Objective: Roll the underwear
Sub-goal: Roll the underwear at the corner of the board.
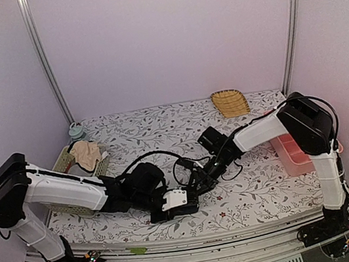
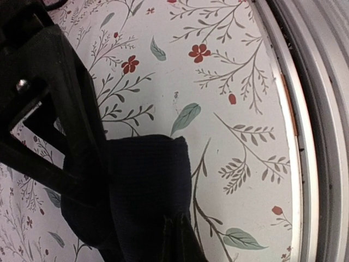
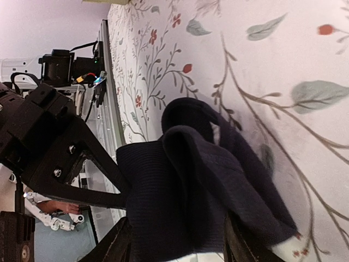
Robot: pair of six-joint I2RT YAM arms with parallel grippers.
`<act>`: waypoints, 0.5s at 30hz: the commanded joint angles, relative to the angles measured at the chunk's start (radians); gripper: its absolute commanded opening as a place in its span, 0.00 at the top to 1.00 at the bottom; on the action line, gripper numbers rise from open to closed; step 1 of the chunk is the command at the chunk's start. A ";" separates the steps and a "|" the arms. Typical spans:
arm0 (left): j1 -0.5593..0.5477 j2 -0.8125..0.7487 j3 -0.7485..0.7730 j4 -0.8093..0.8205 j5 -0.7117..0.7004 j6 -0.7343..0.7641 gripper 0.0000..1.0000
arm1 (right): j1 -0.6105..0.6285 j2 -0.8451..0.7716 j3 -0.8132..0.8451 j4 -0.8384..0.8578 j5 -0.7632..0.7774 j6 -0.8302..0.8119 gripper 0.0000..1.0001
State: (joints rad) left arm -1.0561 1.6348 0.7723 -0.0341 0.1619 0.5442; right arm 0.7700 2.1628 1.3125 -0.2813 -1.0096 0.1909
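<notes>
Underwear (image 2: 147,185), black, clamped in left gripper (image 1: 183,204); only the right wrist view shows right gripper (image 3: 175,243) parted astride it.

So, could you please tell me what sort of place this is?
Probably a robot test booth rather than a home: plain white panels on metal posts enclose a floral-clothed table, with two arms bolted at its front rail.

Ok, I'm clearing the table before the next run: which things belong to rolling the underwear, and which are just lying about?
In the job: black underwear, left gripper, right gripper, beige underwear, likely next, and its basket.
Lying about: yellow woven tray, pink bin, small pale-blue container.
</notes>
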 commanded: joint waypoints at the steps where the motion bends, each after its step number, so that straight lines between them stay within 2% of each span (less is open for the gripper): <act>1: 0.032 0.051 -0.002 -0.195 0.102 -0.027 0.99 | -0.055 -0.123 -0.072 0.049 0.141 -0.012 0.43; 10: 0.123 0.107 0.080 -0.261 0.217 -0.056 0.99 | -0.053 -0.474 -0.424 0.252 0.375 -0.037 0.41; 15: 0.172 0.197 0.183 -0.333 0.287 -0.043 0.99 | 0.040 -0.594 -0.502 0.252 0.533 -0.107 0.40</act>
State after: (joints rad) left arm -0.9314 1.7363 0.9180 -0.2119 0.4194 0.5041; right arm 0.7406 1.6218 0.8410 -0.0841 -0.6296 0.1474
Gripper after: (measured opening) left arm 0.013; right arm 0.598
